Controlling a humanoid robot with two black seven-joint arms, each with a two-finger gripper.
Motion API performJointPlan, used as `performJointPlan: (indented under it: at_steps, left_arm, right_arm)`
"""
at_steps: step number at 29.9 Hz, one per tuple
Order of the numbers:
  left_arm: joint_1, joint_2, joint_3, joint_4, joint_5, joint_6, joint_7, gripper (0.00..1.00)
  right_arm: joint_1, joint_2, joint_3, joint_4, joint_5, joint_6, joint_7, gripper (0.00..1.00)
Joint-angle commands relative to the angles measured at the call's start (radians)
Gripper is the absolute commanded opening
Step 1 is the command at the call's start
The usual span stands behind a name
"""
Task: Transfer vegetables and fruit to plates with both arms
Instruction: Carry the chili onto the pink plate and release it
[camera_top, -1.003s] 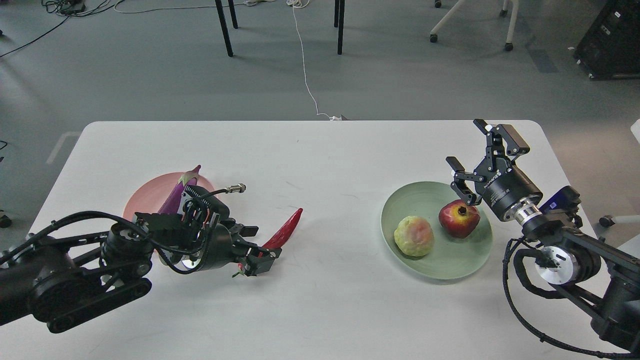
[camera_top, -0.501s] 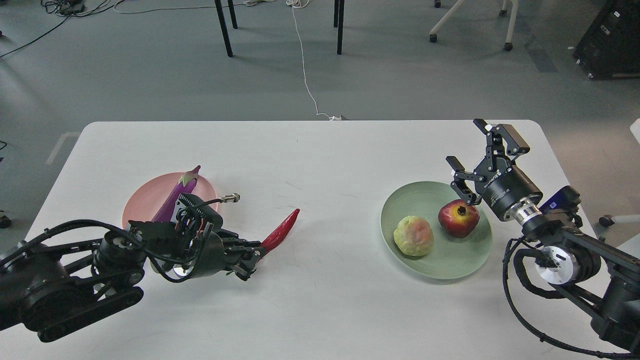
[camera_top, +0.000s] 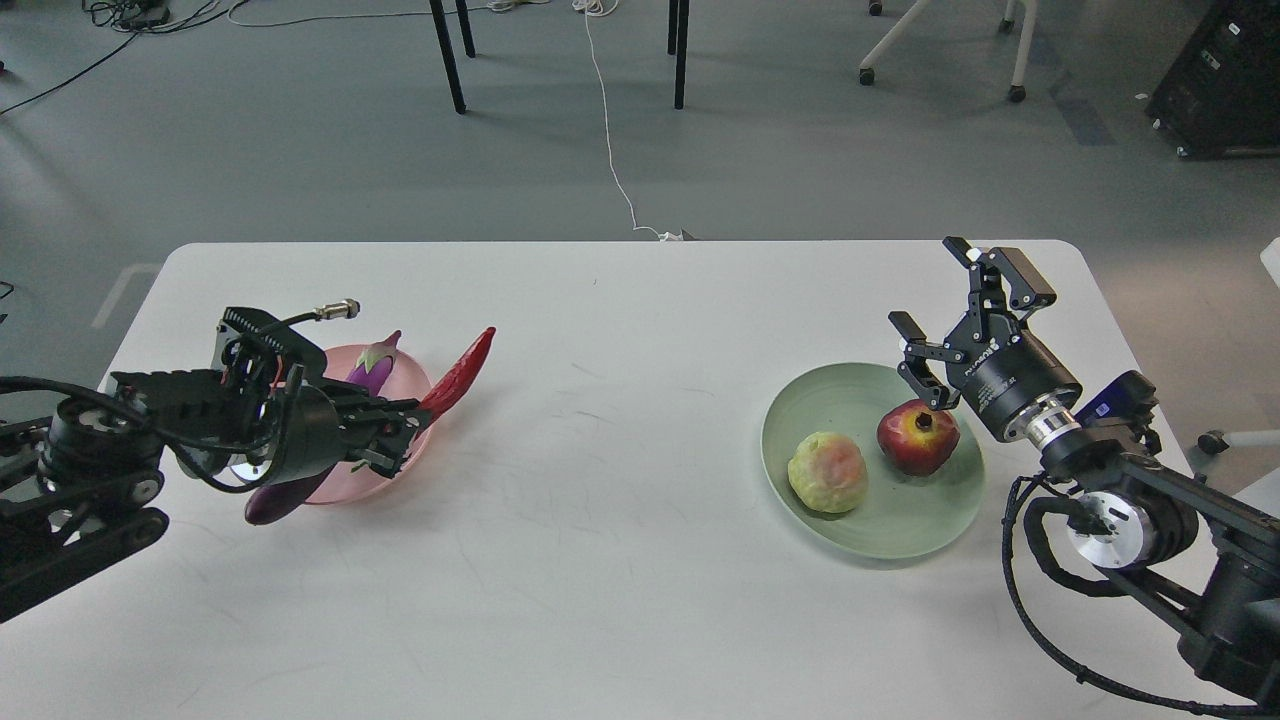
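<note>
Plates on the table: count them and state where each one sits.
2. The pink plate sits at the table's left, partly hidden by the left gripper; the pale green plate sits at the right, beside the right gripper. None appears hidden.

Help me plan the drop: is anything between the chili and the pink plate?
Nothing stands between them. The left hand holds the chili right over the pink plate's far edge. But the eggplant already lies across that plate, so little bare room shows.

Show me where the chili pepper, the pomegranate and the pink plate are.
chili pepper (camera_top: 462, 373): head view, middle of its red body.
pomegranate (camera_top: 915, 440): head view, its red front.
pink plate (camera_top: 405, 372): head view, bare far rim.
</note>
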Motion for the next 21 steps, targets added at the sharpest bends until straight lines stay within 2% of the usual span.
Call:
performJointPlan:
  at_steps: [1,5,8,10,14,16,18,21]
  left_arm:
    - [0.011,0.019,0.006,0.009,-0.001,0.006,-0.010,0.23]
    - [0.011,0.016,0.003,0.024,0.005,0.020,-0.010,0.68]
    - [0.010,0.019,0.003,0.032,0.005,0.020,-0.012,0.81]
    - [0.005,0.022,0.001,0.032,0.002,0.020,-0.015,0.99]
    - [-0.007,0.038,-0.034,0.014,-0.016,0.028,-0.024,0.99]
    - [-0.010,0.030,-0.104,-0.022,-0.105,0.046,-0.045,0.99]
    - [-0.001,0.016,-0.172,-0.055,-0.286,0.075,-0.053,0.99]
    - [0.002,-0.025,-0.195,-0.068,-0.635,0.135,-0.055,0.99]
  right_arm:
    - [0.001,-0.001,0.000,0.002,0.000,0.000,0.000,0.96]
    - [0.001,-0.004,0.000,0.002,0.000,0.000,0.000,0.96]
    - [0.001,-0.006,0.000,0.004,0.000,0.000,0.000,0.96]
    - [0.001,-0.006,0.002,0.004,0.000,0.000,0.000,0.96]
    - [0.004,-0.006,0.002,0.005,0.000,0.000,0.000,0.96]
    - [0.010,-0.007,0.002,0.005,0.000,0.000,0.000,0.97]
    - [0.014,-0.007,0.006,0.005,0.000,0.000,0.000,0.98]
    - [0.016,-0.007,0.015,0.005,0.000,0.000,0.000,0.99]
